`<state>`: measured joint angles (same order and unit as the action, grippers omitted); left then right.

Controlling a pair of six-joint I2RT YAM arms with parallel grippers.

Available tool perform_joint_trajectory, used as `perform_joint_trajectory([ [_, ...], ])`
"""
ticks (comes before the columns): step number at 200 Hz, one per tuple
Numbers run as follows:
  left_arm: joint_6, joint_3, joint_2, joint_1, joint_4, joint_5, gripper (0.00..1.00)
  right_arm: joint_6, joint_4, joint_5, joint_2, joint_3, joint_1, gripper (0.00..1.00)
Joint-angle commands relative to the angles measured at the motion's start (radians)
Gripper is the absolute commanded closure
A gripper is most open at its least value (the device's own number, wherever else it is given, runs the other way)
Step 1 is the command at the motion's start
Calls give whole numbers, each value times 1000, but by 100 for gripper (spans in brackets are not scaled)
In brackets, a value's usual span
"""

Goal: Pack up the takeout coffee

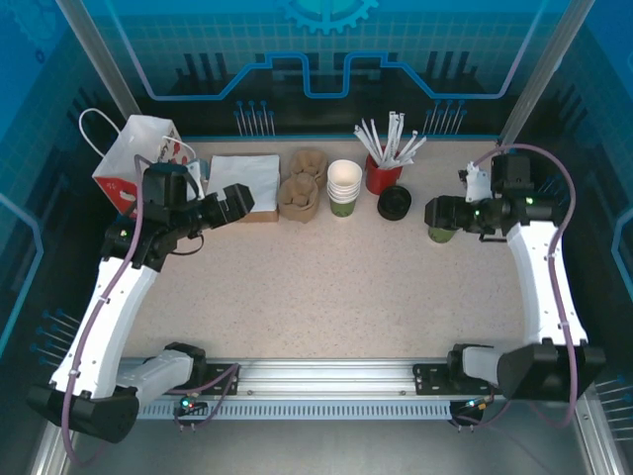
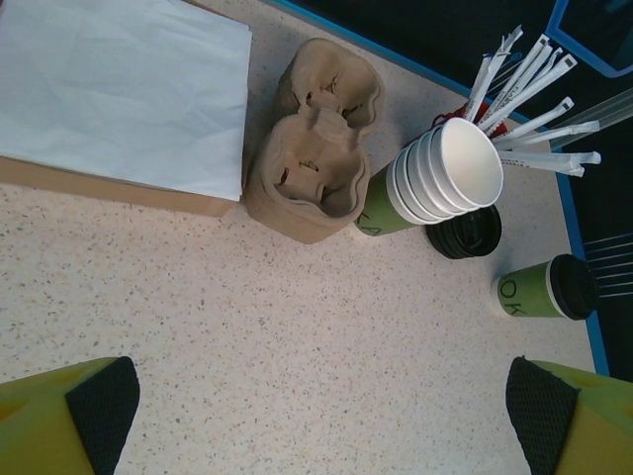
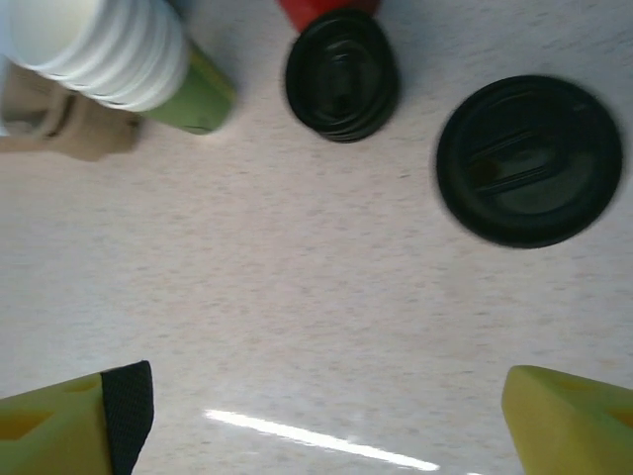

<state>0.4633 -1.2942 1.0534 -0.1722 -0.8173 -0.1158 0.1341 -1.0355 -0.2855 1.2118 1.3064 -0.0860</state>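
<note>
Nearest, gaping wide with nothing held: right gripper [image 3: 331,416], left gripper [image 2: 321,396] likewise. Poised above the takeout coffee [image 3: 529,158], lidded, upright, off-centre toward 1 finger. Likely step: reach before grasp. Next: centre over cup, lower, close gently, carry to cardboard carrier [image 2: 316,139].

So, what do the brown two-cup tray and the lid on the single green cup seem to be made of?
The brown tray looks like moulded paper pulp: matte, rough, with uneven fibrous edges. The lid on the green cup seems to be black plastic: smooth and faintly glossy.
</note>
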Motion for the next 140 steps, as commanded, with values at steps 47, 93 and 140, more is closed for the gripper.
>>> perform_joint_trajectory([
  [47,-97,-143,18,43,-151,35,1,180,163,-227,-159,-249,94,11],
  [93,-169,-326,88,109,-267,64,1,191,173,-199,-192,-337,144,11],
  [140,-294,-508,197,192,-314,158,1,179,187,-191,-178,-377,158,11],
])
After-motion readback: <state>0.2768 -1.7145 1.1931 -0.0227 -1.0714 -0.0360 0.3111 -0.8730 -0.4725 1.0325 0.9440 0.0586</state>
